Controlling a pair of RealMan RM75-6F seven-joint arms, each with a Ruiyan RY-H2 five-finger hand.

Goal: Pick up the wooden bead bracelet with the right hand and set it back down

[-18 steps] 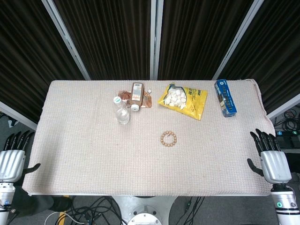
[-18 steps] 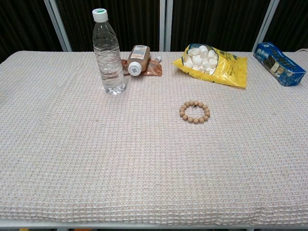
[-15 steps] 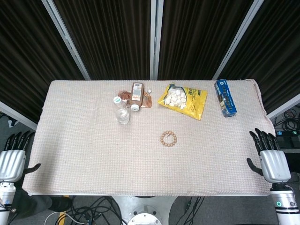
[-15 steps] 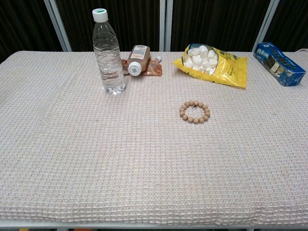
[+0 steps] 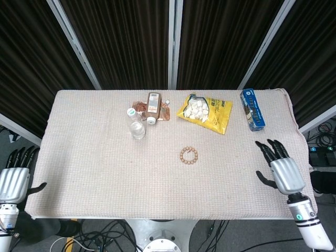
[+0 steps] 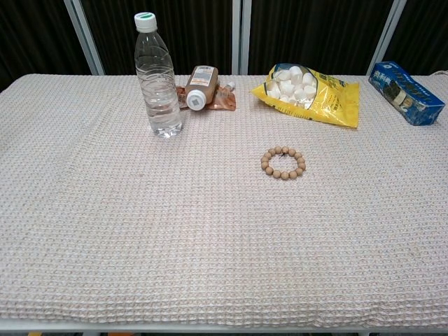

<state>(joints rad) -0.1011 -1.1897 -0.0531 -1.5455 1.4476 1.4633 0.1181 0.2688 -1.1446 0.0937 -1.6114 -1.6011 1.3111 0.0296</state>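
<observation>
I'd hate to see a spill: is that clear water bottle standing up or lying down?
Standing upright. The chest view shows the water bottle on its base on the table cloth, its cap on top.

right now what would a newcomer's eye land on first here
Probably the yellow snack bag full of white pieces, bright against the pale table cloth at the far middle. Next, the wooden bead bracelet lying alone near the centre, apart from everything else. The right robot hand also stands out, open over the table's right edge, holding nothing.
</observation>
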